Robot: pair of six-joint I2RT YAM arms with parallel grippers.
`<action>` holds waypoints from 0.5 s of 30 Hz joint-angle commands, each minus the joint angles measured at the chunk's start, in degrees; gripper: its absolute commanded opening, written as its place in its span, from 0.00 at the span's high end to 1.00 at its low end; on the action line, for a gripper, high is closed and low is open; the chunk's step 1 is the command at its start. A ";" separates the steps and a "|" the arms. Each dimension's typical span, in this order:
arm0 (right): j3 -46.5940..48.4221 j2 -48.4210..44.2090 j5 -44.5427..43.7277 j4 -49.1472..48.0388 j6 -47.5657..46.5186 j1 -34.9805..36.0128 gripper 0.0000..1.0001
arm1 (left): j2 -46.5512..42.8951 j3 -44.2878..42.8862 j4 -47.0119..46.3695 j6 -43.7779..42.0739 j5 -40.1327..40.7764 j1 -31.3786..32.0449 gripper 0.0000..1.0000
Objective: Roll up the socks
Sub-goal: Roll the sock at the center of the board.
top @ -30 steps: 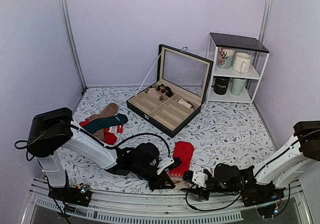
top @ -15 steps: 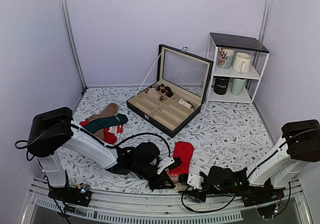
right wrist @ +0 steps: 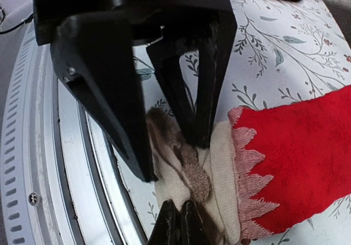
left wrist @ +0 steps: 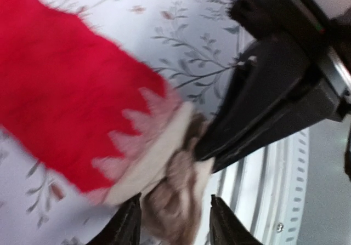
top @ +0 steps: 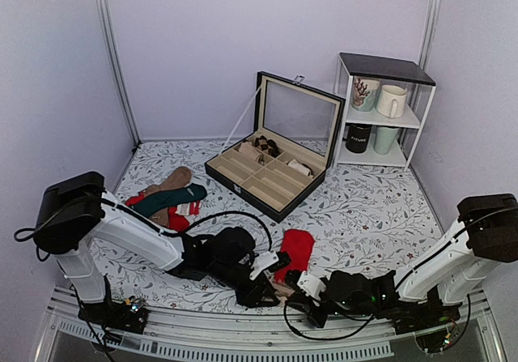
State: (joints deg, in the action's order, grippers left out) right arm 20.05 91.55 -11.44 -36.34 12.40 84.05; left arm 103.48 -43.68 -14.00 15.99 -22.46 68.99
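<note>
The red fuzzy socks (top: 297, 247) lie near the table's front edge, with the beige cuff (right wrist: 219, 163) bunched up toward the rail. My left gripper (top: 271, 285) is open, and its two fingers straddle the bunched cuff (left wrist: 164, 152); the red body (left wrist: 66, 91) stretches away from it. In the left wrist view the gripper (left wrist: 175, 226) has the cuff between its tips. My right gripper (top: 299, 289) comes in from the right. In the right wrist view it (right wrist: 176, 223) is closed, with its tips pinching the cuff's near edge beside the red body (right wrist: 296, 146).
A pile of green, brown and striped socks (top: 166, 200) lies at the left. An open black compartment box (top: 275, 172) stands mid-table. A white shelf with mugs (top: 380, 111) is at the back right. The metal front rail (top: 243, 317) runs just beyond the cuff.
My right arm has come down a little and its gripper now meets the cuff. My left gripper has barely shifted at the cuff.
</note>
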 commanded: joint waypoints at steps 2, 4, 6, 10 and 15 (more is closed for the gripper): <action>-0.57 0.25 2.61 13.58 9.78 0.72 1.00 | -6.93 3.41 7.81 -4.97 16.24 -0.73 0.53; -0.54 -1.79 3.48 16.47 11.53 0.25 1.00 | -11.07 5.67 5.26 -7.23 20.05 -0.24 0.52; -1.12 -4.08 5.95 17.83 14.11 -0.65 1.00 | -15.67 8.37 1.58 -9.73 21.39 0.95 0.52; -4.00 -7.22 10.15 17.65 19.17 -3.43 1.00 | -21.97 14.22 -7.63 -15.47 22.74 5.70 0.52; -5.39 -5.81 12.68 17.49 24.08 -6.22 1.00 | -23.28 16.49 -12.86 -21.18 18.53 8.95 0.52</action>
State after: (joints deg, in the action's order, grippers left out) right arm 17.39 83.44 -3.03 -27.62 30.09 80.01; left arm 80.16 -28.21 -20.38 1.52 -2.26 76.01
